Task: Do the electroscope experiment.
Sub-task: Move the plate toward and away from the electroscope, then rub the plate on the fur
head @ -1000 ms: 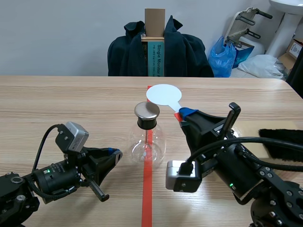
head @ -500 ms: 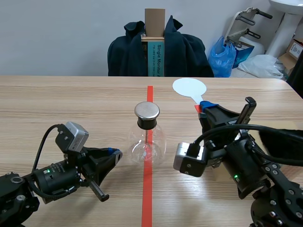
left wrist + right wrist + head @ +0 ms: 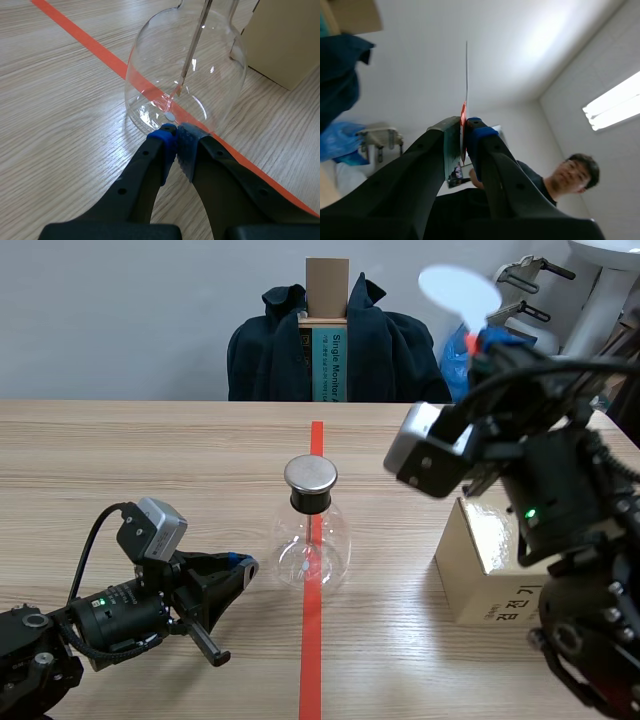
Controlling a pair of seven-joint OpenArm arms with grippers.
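A clear glass flask (image 3: 313, 545) with a metal cap (image 3: 310, 475) and a thin rod inside stands on the red tape line at the table's middle. The flask (image 3: 187, 70) bulges right ahead of my left gripper (image 3: 176, 137), whose fingers meet, shut on nothing, low on the table. My right gripper (image 3: 488, 338) is raised high at the right, pointing up, shut on the handle of a white round paddle (image 3: 455, 287). Seen edge-on from the right wrist, the paddle (image 3: 466, 75) rises from between the pads of that gripper (image 3: 463, 131).
A cardboard box (image 3: 490, 565) stands on the table under the right arm, right of the flask; its corner (image 3: 287, 40) shows behind the flask. Across the table, a dark jacket hangs on a chair (image 3: 335, 340). A person (image 3: 555, 180) appears behind the raised right gripper.
My right arm has swung up and to the right with the white paddle, from just beside the flask's cap to high above the table, uncovering the cardboard box. The left arm has kept still.
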